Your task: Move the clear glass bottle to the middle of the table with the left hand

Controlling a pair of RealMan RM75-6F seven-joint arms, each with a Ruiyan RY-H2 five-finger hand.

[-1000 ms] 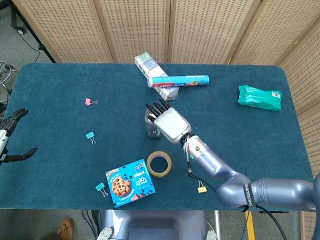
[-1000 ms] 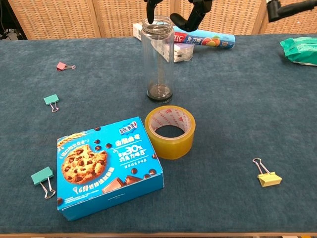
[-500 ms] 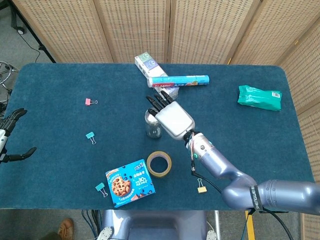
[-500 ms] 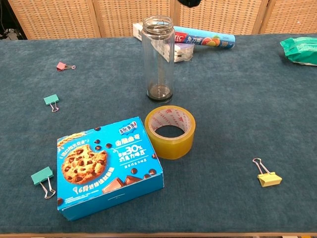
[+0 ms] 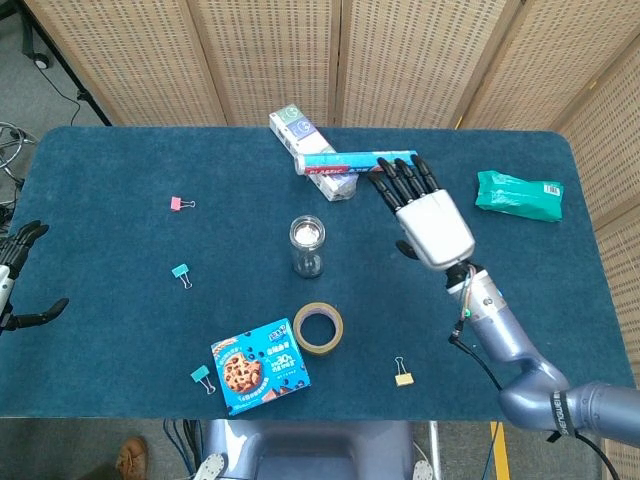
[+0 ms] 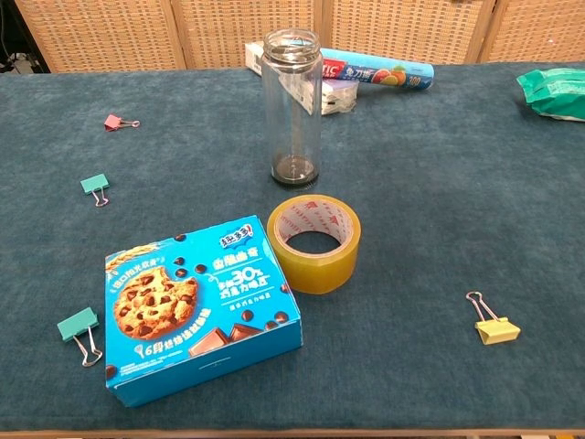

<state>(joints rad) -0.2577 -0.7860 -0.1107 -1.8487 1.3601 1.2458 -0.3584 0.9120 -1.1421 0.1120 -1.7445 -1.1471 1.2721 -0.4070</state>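
The clear glass bottle [image 5: 307, 245] stands upright and uncapped near the middle of the blue table [image 5: 120, 170]; in the chest view the bottle [image 6: 292, 110] rises just behind the tape roll. No hand touches it. My right hand [image 5: 425, 215] hovers to the bottle's right with its fingers spread and holds nothing. At the far left edge of the head view, my left hand [image 5: 20, 280] hovers over the table's left edge, fingers apart and empty. Neither hand shows in the chest view.
A yellow tape roll [image 6: 313, 242] and a blue cookie box [image 6: 196, 306] lie in front of the bottle. Behind it are a white box and a film roll [image 5: 355, 162]. A green packet [image 5: 518, 195] lies at the right. Several binder clips are scattered, one yellow [image 6: 494, 326].
My right hand has drawn away from the bottle, rising and swinging to the right. The bottle stays upright where it stood. The left hand has barely moved.
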